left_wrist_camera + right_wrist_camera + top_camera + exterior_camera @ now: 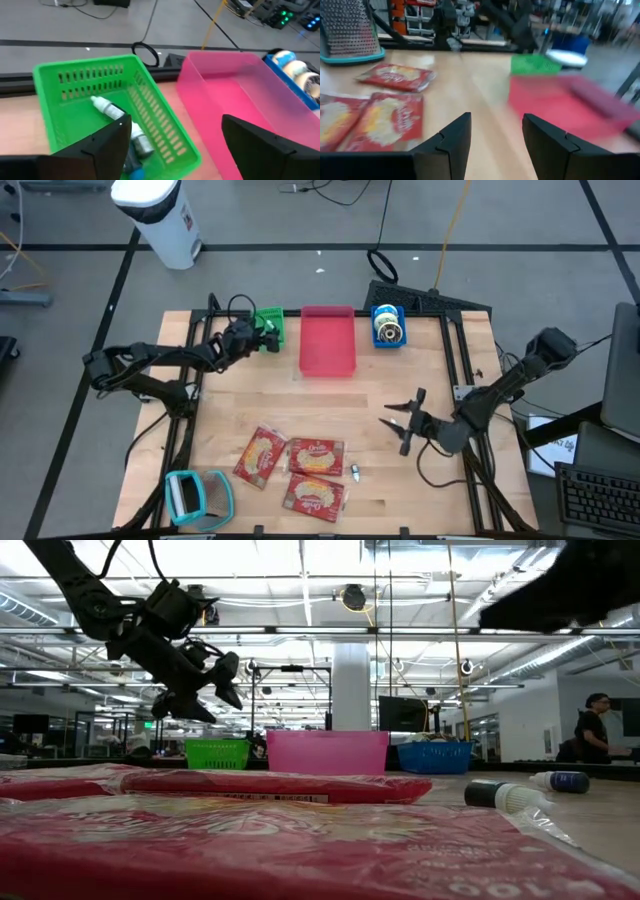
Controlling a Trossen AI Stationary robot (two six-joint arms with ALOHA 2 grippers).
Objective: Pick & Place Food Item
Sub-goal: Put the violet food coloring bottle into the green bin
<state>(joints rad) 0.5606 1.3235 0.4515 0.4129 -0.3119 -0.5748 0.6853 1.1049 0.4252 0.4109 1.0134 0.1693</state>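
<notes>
Three red food packets (262, 455), (315, 457), (315, 495) lie flat on the wooden table's near middle. They also show in the right wrist view (375, 117). My right gripper (400, 425) hovers open to their right, above the table, with nothing between its fingers (495, 140). My left gripper (262, 335) stands open at the green basket (75, 85) at the far left, above its near rim. Nothing is between its fingers (175, 145). Small bottles (107, 107) lie in that basket.
A pink bin (328, 340) and a blue bin with tape rolls (388, 327) stand beside the green basket along the far edge. A small bottle (353, 471) lies right of the packets. A grey mesh basket with teal trim (195, 495) sits at the near left corner.
</notes>
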